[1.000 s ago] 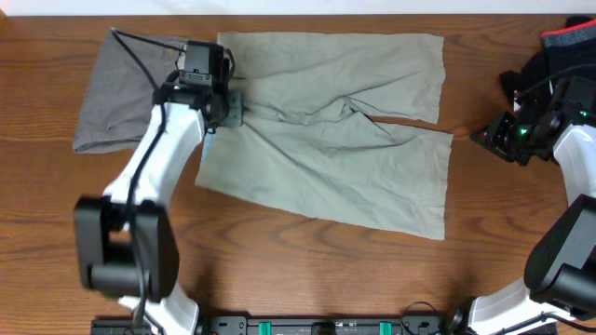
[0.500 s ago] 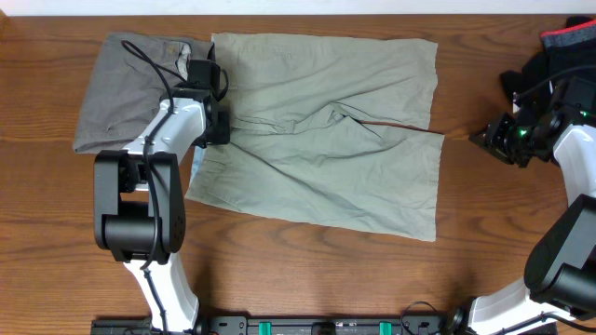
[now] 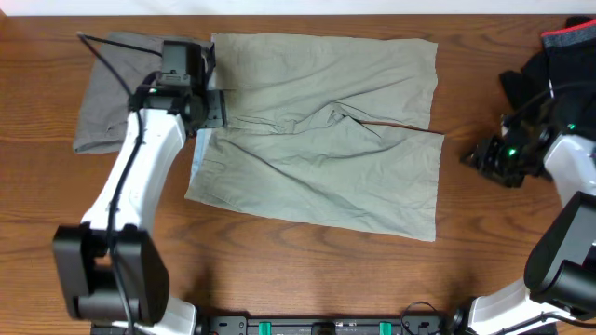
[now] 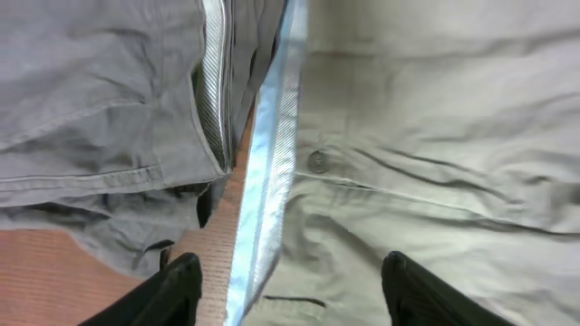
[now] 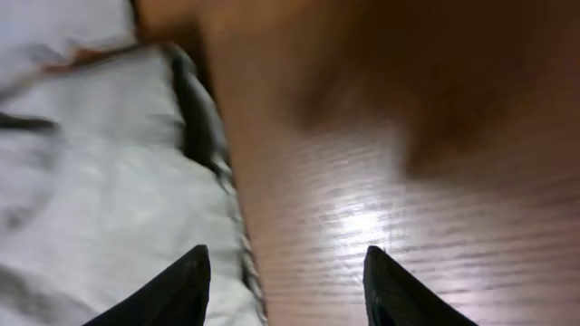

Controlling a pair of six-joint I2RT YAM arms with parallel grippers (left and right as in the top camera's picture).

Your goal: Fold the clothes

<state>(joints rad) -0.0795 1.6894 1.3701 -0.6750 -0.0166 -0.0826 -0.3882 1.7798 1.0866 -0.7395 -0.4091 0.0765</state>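
Hovered with left jaws apart over the waistband [image 4: 263, 181] of the pale khaki-green cotton trousers [image 3: 307, 177] and right jaws apart beyond their hems [image 3: 435, 140].

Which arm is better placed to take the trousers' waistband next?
Left. The left gripper, open, sits right over the trousers' light-blue waistband; the right gripper hangs at the opposite, leg-end side.

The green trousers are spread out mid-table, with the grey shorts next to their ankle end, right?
Not quite: the green trousers are spread out mid-table, but the grey shorts lie next to their waistband, not the ankles. The left wrist view shows its blue lining beside the grey cloth.
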